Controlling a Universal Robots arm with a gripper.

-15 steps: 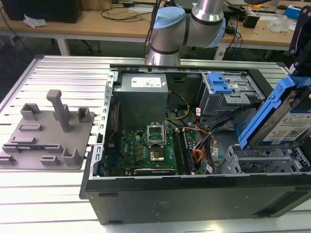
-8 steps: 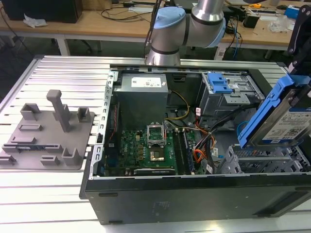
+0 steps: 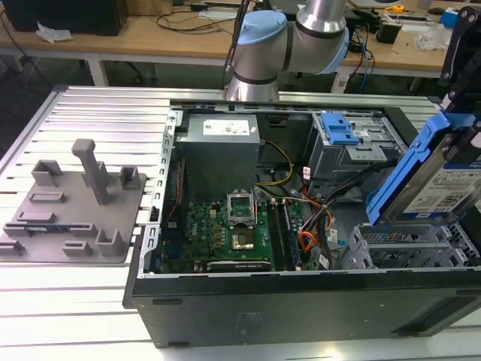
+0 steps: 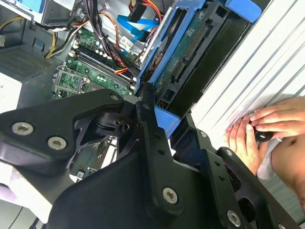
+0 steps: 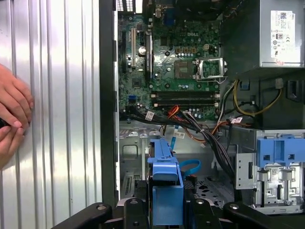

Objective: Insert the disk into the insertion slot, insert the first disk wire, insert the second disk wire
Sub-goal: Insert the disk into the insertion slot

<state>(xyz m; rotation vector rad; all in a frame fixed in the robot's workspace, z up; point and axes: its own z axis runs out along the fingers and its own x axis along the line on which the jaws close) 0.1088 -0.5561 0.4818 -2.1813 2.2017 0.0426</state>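
Observation:
The disk (image 3: 440, 180), a silver drive in a bright blue carrier, hangs tilted on edge over the case's right end in the exterior view. My gripper (image 3: 467, 131) is shut on its upper part. Its lower end sits just above the insertion slot (image 3: 409, 244), the grey perforated cage in the case's near right corner. In the second wrist view the black fingers (image 4: 147, 119) clamp the blue frame, and the disk's (image 4: 186, 52) green circuit side shows. In the first wrist view the disk (image 5: 166, 186) stands edge-on in my gripper (image 5: 167, 212), over the cage (image 5: 133, 164).
Loose orange and blue cables (image 3: 310, 242) lie beside the cage, near the motherboard (image 3: 225, 229). A larger grey drive box with a blue tab (image 3: 338, 129) sits behind it. A person's hands (image 5: 12, 117) rest on the ribbed table outside the case. A grey fixture plate (image 3: 71, 210) lies at the exterior view's left.

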